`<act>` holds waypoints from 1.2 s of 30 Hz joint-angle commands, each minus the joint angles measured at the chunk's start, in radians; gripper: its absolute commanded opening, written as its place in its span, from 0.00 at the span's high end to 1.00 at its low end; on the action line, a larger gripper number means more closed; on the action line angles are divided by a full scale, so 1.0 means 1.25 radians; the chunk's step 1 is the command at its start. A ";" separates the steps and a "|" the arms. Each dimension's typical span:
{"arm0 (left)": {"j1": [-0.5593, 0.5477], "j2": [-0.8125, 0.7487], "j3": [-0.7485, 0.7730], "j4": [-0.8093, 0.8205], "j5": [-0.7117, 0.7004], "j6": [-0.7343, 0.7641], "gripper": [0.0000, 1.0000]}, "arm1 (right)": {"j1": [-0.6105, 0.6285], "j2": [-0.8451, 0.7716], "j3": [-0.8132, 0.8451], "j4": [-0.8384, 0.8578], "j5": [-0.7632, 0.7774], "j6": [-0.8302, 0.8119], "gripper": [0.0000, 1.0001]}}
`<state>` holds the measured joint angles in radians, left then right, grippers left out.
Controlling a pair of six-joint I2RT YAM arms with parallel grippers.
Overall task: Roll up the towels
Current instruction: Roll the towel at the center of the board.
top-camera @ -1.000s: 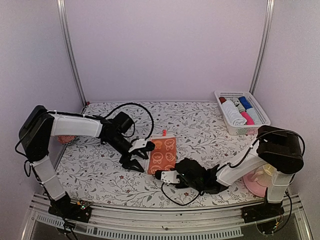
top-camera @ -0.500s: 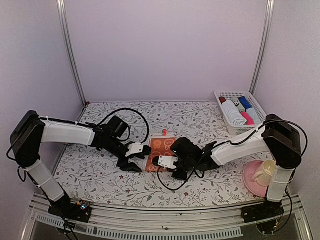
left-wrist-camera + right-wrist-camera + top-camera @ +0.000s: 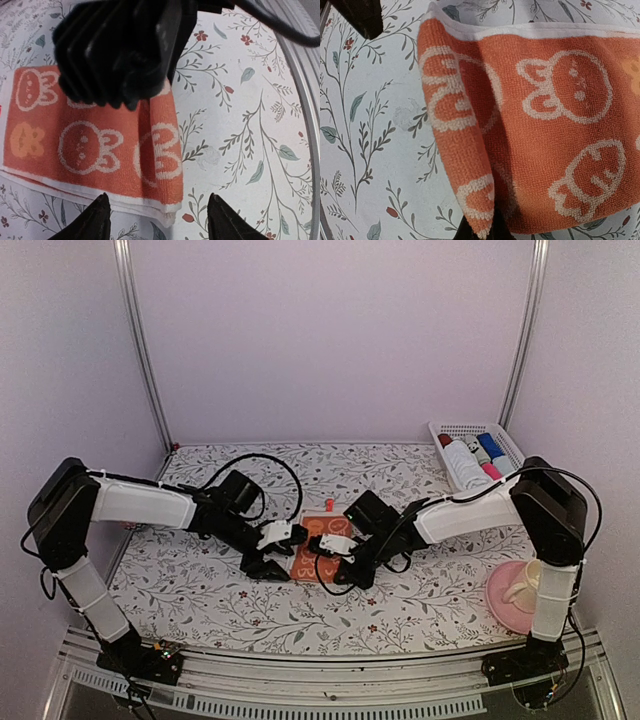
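Top external view: the floral surface (image 3: 400,480) carries a basket (image 3: 465,426) of rolled cloths at far right and the orange towel (image 3: 306,565) at centre, between the two arms. The right gripper (image 3: 479,231) is closed on one towel end, holding it lifted and curled over the flat part. The left gripper (image 3: 157,212) stands wide, its fingertips either side of a towel corner.

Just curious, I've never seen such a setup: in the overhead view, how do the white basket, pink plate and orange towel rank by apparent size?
1. white basket
2 or 3. pink plate and orange towel: similar, both partly hidden, so unranked.
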<state>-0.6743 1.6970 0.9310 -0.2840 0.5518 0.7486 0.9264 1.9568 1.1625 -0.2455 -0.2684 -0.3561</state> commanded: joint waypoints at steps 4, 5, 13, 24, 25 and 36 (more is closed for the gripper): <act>-0.006 0.035 0.048 -0.035 0.044 -0.022 0.39 | -0.038 0.064 0.031 -0.090 -0.107 0.035 0.97; -0.004 0.044 0.056 -0.042 0.046 -0.024 0.42 | -0.042 0.070 0.031 -0.095 -0.121 0.036 0.97; -0.002 0.093 0.098 -0.070 0.045 -0.043 0.69 | -0.065 0.097 0.070 -0.114 -0.148 0.046 0.97; 0.004 0.155 0.140 -0.063 -0.038 -0.113 0.87 | -0.085 0.107 0.080 -0.132 -0.152 0.058 0.93; 0.004 0.161 0.144 -0.064 -0.045 -0.119 0.87 | -0.088 0.105 0.081 -0.134 -0.152 0.060 0.92; 0.003 0.240 0.186 -0.113 -0.095 -0.137 0.86 | -0.095 0.050 0.071 -0.136 -0.120 0.074 0.62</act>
<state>-0.6712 1.9236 1.1515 -0.3634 0.4984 0.6006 0.8154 2.0338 1.2697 -0.3744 -0.5056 -0.2493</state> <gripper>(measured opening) 0.133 0.339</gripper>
